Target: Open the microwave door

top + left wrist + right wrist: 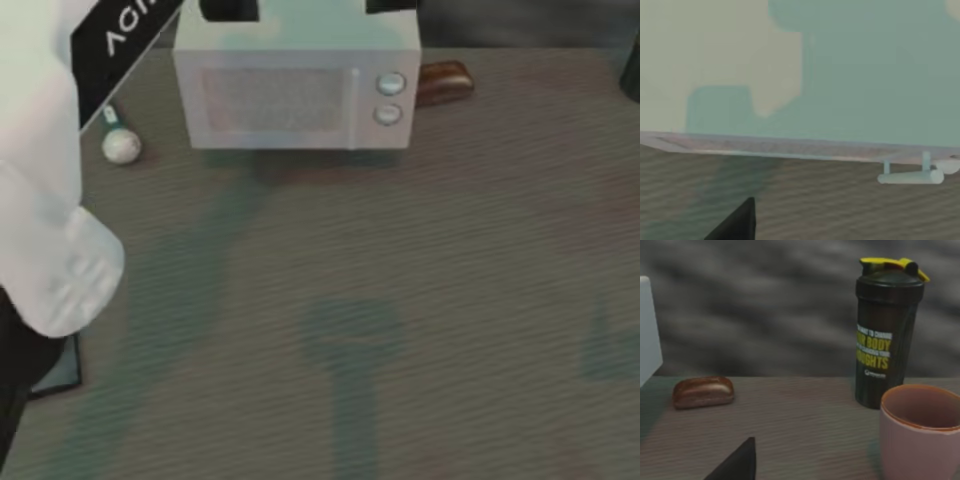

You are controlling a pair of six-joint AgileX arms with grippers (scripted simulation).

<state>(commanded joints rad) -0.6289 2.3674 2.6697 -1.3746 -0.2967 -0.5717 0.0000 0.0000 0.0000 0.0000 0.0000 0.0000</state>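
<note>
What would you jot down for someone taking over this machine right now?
Left arm: raised over the table's left side; its claw's state cannot be told.
Right arm: out of the top view; its claw's state is unclear too.
The microwave stands at the table's far edge, with the microwave door shut.
A brown bread loaf lies to its right, a small white ball-ended object to its left.
Done: nothing visible.
Left: reach the door and swing it open.

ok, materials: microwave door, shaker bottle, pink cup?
Microwave door: looks like matte white painted metal or plastic around a speckled grey mesh window. Shaker bottle: likely dark plastic, slight sheen, yellow flip lid, printed text. Pink cup: could be ceramic or plastic; smooth, thick rim, orange edge.
</note>
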